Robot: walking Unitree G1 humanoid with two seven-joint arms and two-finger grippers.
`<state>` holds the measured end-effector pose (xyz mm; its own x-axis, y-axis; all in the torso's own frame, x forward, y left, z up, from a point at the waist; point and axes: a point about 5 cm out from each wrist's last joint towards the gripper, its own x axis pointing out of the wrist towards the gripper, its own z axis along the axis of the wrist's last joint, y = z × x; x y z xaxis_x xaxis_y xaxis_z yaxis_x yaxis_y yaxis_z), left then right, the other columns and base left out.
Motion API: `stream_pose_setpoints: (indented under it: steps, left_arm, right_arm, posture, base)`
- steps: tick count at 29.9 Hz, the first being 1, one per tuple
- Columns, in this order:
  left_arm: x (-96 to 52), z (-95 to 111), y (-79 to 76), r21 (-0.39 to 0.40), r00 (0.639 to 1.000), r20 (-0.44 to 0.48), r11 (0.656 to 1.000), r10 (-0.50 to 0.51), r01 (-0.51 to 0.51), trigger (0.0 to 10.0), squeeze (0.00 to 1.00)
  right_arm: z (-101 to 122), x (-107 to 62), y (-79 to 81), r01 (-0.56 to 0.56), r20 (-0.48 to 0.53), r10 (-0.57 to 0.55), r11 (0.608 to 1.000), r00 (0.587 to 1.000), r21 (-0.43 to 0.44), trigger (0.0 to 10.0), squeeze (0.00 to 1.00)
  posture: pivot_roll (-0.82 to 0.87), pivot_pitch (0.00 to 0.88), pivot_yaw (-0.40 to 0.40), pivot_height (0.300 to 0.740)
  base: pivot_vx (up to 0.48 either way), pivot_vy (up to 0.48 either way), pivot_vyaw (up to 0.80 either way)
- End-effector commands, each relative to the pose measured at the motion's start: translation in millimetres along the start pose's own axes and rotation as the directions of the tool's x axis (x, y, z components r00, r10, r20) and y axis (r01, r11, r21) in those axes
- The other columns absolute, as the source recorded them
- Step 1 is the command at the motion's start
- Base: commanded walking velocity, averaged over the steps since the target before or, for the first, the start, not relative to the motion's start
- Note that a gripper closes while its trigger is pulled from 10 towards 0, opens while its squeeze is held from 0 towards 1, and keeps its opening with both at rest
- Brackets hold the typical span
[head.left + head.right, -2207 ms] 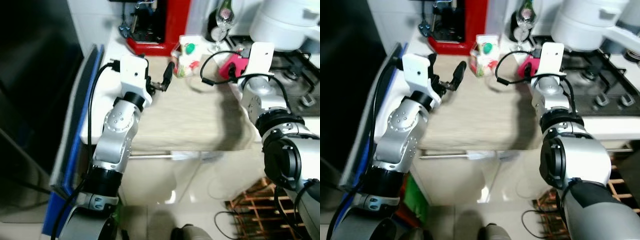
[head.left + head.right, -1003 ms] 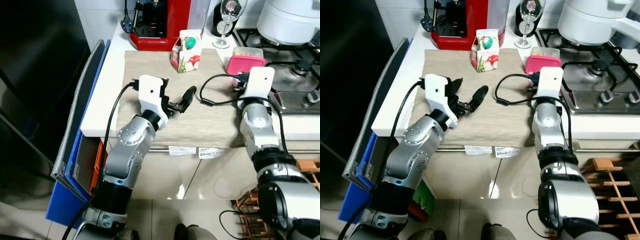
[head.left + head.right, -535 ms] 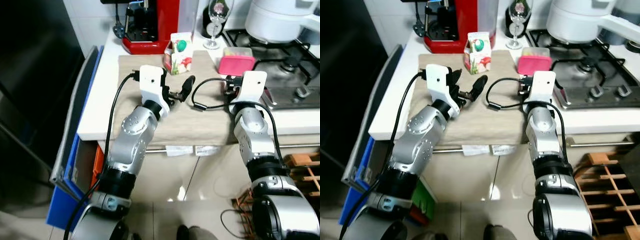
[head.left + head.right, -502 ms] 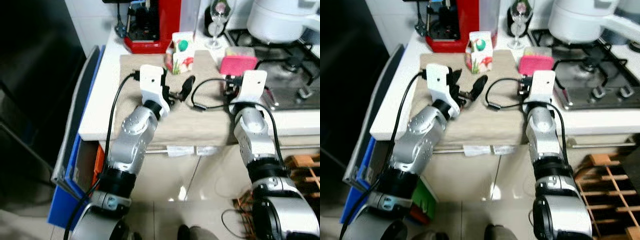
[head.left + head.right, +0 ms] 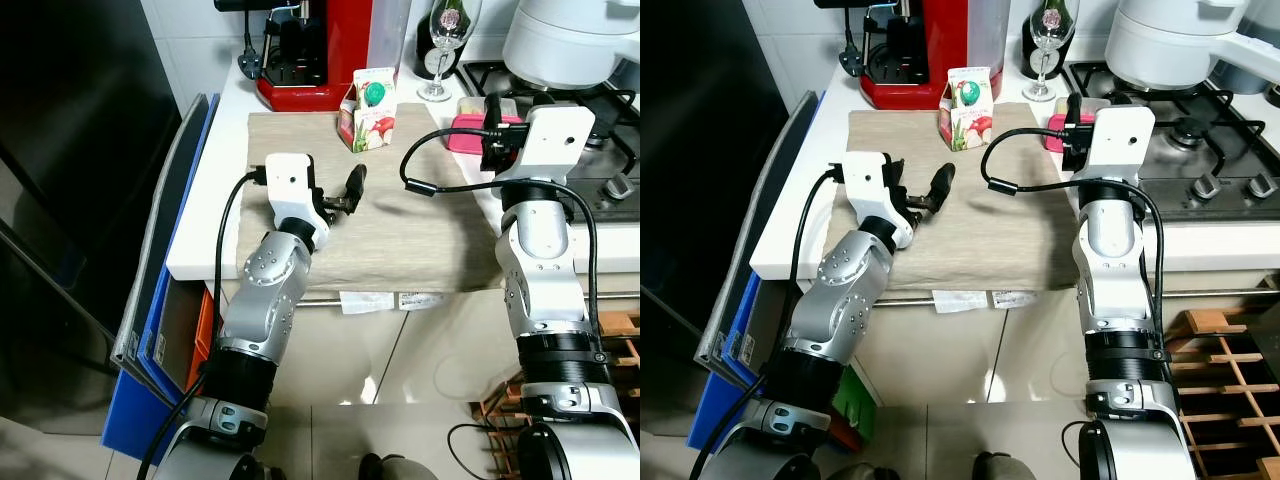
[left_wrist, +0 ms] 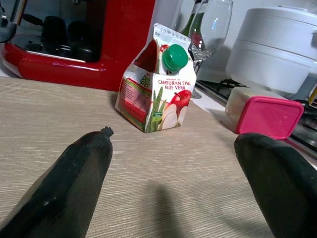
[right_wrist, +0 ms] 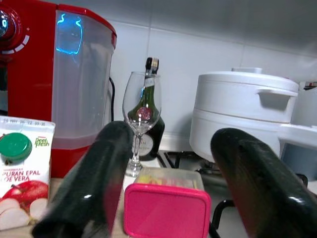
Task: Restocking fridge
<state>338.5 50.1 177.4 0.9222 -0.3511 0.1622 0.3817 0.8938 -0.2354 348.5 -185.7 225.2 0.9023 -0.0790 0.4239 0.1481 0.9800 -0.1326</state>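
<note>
A small apple juice carton (image 5: 371, 109) with a green cap stands at the back of a beige mat (image 5: 400, 230) on the counter. A pink-lidded food container (image 6: 265, 115) sits to its right, by the hob. My left gripper (image 5: 340, 197) hovers low over the mat, open and empty, pointing at the carton (image 6: 158, 94) from a short way in front. My right gripper (image 7: 171, 134) is raised above the counter's right side, open and empty. It faces the pink container (image 7: 166, 208), which it partly hides in the left eye view.
A red coffee machine (image 5: 320, 50) and a wine glass (image 5: 445, 40) stand behind the mat. A white pot (image 5: 570, 40) sits on the gas hob (image 5: 610, 170) at right. The black fridge (image 5: 80, 150) and blue boards (image 5: 170, 300) are at left, a wooden rack (image 5: 1230, 370) at lower right.
The head camera has shifted. My right arm has lifted, bringing its gripper higher beside the pink container. My left gripper sits slightly further back from the carton, still open.
</note>
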Motion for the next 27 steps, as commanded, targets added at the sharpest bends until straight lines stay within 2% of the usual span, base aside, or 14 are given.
stream_pose_setpoints:
  steps: [1, 8, 9, 14, 19, 20, 21, 22, 27]
  left_arm:
    - [-0.7, 2, 2.2, 0.012, 1.0, 0.011, 1.0, 0.019, -0.019, 10.0, 0.0]
    - [-1.1, 2, 3.8, 0.011, 1.0, 0.013, 1.0, 0.029, -0.029, 10.0, 0.0]
    - [-2.5, 3, 4.5, 0.046, 0.999, 0.022, 0.999, 0.028, -0.029, 10.0, 0.0]
    - [-3.4, 4, 6.9, 0.082, 0.999, 0.024, 0.996, 0.043, -0.044, 10.0, 0.0]
    - [-3.5, 20, 12.1, 0.122, 0.995, 0.089, 0.991, 0.044, -0.055, 10.0, 0.0]
    - [-0.1, 27, 13.5, 0.131, 0.993, 0.106, 0.99, 0.041, -0.055, 10.0, 0.0]
    - [0.3, 28, 14.4, 0.134, 0.993, 0.111, 0.989, 0.04, -0.055, 10.0, 0.0]
    - [0.3, 29, 15.4, 0.131, 0.993, 0.113, 0.99, 0.04, -0.055, 10.0, 0.0]
    - [0.8, 32, 16.6, 0.125, 0.991, 0.126, 0.991, 0.032, -0.048, 10.0, 0.0]
  right_arm:
    - [1, -1.5, 1.9, -0.004, -0.004, 0.004, 1.0, 1.0, 0.002, 10.0, 1.0]
    - [0, -1.7, 1.9, -0.002, -0.011, 0.002, 1.0, 1.0, -0.001, 10.0, 1.0]
    - [-8, -6.6, -4.8, 0.02, -0.062, -0.022, 0.999, 0.998, -0.033, 10.0, 0.0]
    - [-13, -16.2, -7.8, 0.028, -0.094, -0.031, 0.999, 0.995, -0.034, 10.0, 0.0]
    - [-19, -29.3, -7.9, 0.038, -0.135, -0.039, 0.999, 0.99, -0.012, 10.0, 0.0]
    - [-23, -32.8, -7.6, 0.046, -0.143, -0.046, 0.999, 0.989, -0.004, 10.0, 0.3]
    - [-23, -33.9, -6.5, 0.048, -0.138, -0.047, 0.999, 0.989, 0.0, 10.0, 0.3]
    - [-22, -34.6, -5.7, 0.05, -0.128, -0.049, 0.999, 0.991, 0.001, 10.0, 1.0]
    - [-20, -33.5, -1.4, 0.056, -0.122, -0.051, 0.998, 0.991, 0.031, 10.0, 1.0]
  posture:
    - [-0.25, 0.015, 0.023, 0.735]
    - [-0.25, 0.015, 0.023, 0.735]
    - [-0.25, 0.032, 0.027, 0.735]
    - [-0.24, 0.039, 0.027, 0.735]
    - [-0.21, 0.051, 0.025, 0.735]
    - [-0.2, 0.059, 0.034, 0.735]
    - [-0.2, 0.061, 0.036, 0.735]
    - [-0.2, 0.061, 0.037, 0.735]
    - [-0.19, 0.063, 0.041, 0.735]
  base:
    - [0.0, 0.0, 0.0]
    - [0.0, 0.0, 0.0]
    - [0.0, 0.0, 0.0]
    - [0.0, 0.0, 0.0]
    - [0.0, 0.0, 0.0]
    - [0.0, 0.0, 0.0]
    - [0.0, 0.0, 0.0]
    - [0.0, 0.0, 0.0]
    - [0.0, 0.0, 0.0]
